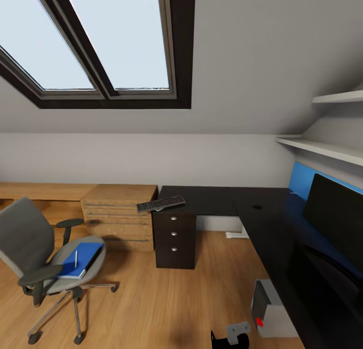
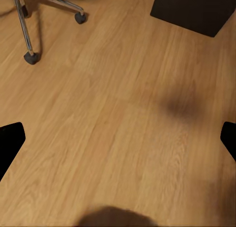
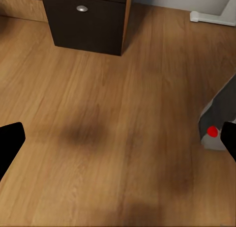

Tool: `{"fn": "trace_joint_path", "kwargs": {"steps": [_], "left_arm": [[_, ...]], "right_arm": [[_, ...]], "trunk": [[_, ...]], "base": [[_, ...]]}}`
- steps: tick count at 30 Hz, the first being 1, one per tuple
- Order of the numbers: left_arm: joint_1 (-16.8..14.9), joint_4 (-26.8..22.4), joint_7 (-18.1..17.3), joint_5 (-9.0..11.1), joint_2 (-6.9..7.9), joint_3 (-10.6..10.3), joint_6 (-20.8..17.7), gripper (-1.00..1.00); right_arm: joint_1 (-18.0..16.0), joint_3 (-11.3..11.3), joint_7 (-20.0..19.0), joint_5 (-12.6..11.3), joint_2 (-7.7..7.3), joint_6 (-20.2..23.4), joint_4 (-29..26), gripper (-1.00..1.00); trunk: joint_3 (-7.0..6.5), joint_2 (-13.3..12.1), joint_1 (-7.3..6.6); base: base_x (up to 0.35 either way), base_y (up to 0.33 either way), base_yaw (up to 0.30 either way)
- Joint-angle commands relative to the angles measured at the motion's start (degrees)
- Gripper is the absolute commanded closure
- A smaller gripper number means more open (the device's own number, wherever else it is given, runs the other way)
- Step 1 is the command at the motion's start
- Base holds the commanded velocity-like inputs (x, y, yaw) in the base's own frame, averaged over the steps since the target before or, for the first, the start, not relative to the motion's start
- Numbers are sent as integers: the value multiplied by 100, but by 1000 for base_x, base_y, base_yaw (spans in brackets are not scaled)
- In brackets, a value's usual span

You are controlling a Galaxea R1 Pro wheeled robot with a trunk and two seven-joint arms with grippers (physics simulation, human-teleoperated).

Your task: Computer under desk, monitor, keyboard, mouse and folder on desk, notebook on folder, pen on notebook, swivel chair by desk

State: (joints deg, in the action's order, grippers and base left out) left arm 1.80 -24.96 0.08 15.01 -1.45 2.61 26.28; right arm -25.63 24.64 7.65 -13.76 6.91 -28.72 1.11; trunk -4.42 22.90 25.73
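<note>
Both hands hang wide open over the floor, and the pen could roll off the folder when lifted.

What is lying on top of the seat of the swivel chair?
On the swivel chair seat lies the blue folder with a slim pale pen on top. A dark edge beside the folder may be the notebook; it is mostly covered.

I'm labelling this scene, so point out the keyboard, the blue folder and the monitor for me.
keyboard (image 1: 161, 203), head view, middle of its key surface.
blue folder (image 1: 83, 256), head view, bare cover on the chair seat.
monitor (image 1: 335, 219), head view, centre of the black screen.
</note>
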Motion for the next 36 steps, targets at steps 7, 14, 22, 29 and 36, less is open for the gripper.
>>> {"fn": "trace_joint_path", "kwargs": {"steps": [7, 14, 22, 29, 36], "left_arm": [[4, 39, -8, -7, -4, 20, 2, -100], [4, 142, -17, -7, -4, 12, 9, -100], [4, 149, -17, -7, -4, 15, 9, -100], [4, 149, -23, -7, -3, 12, 14, -100], [4, 149, -25, -7, 4, 12, 18, -100]], "right_arm": [[-3, 50, 17, -26, 4, -19, 12, -100], [-3, 50, 17, -21, 4, -19, 12, -100], [-3, 50, 17, -23, 4, -19, 12, -100], [-3, 47, 17, -21, 4, -19, 12, -100], [-3, 41, 17, -21, 4, -19, 12, -100]], "trunk": [[0, 2, 5], [0, 2, 5], [0, 2, 5], [0, 2, 5], [0, 2, 5]], "base": [[334, 0, 0], [334, 0, 0], [334, 0, 0], [334, 0, 0], [334, 0, 0]]}}
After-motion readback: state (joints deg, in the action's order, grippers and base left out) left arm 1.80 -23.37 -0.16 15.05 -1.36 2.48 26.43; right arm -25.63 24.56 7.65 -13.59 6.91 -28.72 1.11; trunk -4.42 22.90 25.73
